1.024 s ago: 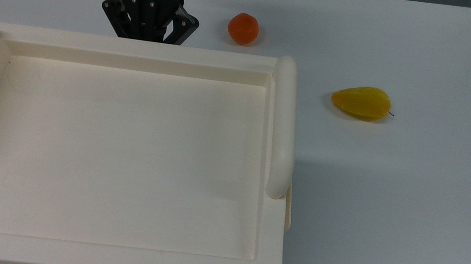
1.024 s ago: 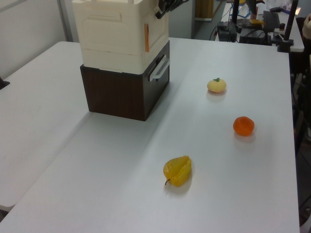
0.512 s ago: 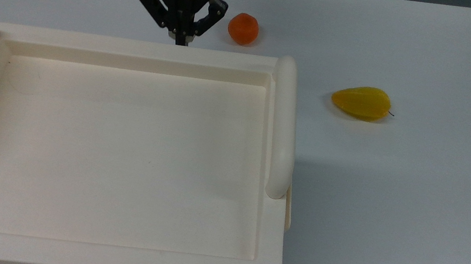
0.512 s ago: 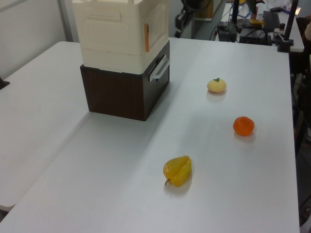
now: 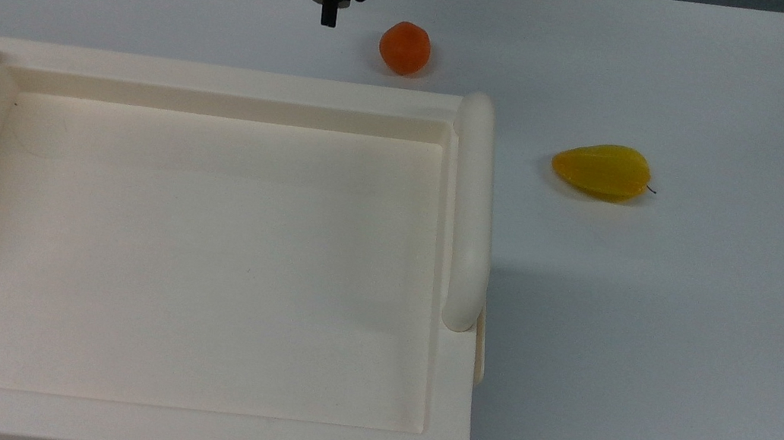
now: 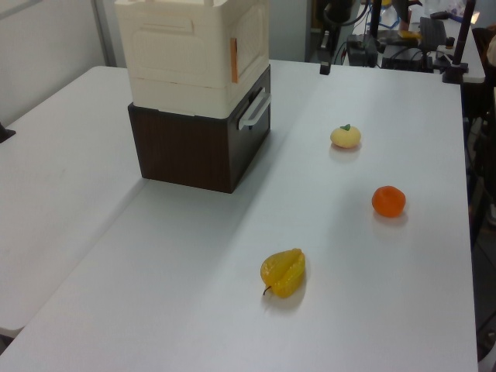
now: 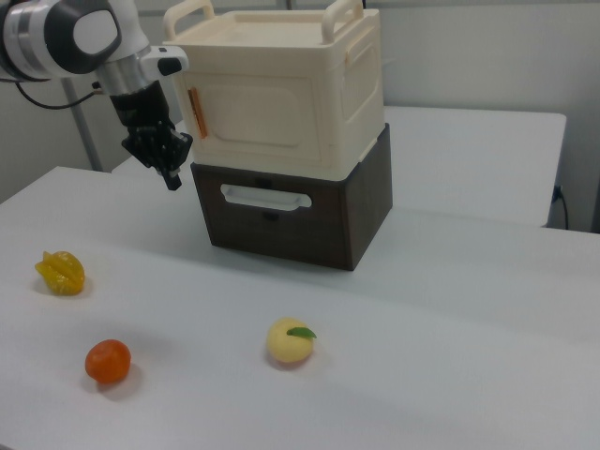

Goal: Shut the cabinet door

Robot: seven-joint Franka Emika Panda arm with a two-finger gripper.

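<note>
Cabinet door flush in right view; top view: recessed top.

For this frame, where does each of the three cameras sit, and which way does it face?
Top view: overhead, looking down on the cabinet top; end effector at the upper edge.
Left view: raised, off one table end, looking along it at the cabinet's side; end effector far back.
Right view: raised, facing the cabinet door; end effector and arm at the right view's left.
Shared: the orange fruit and yellow fruit show in all three.
</note>
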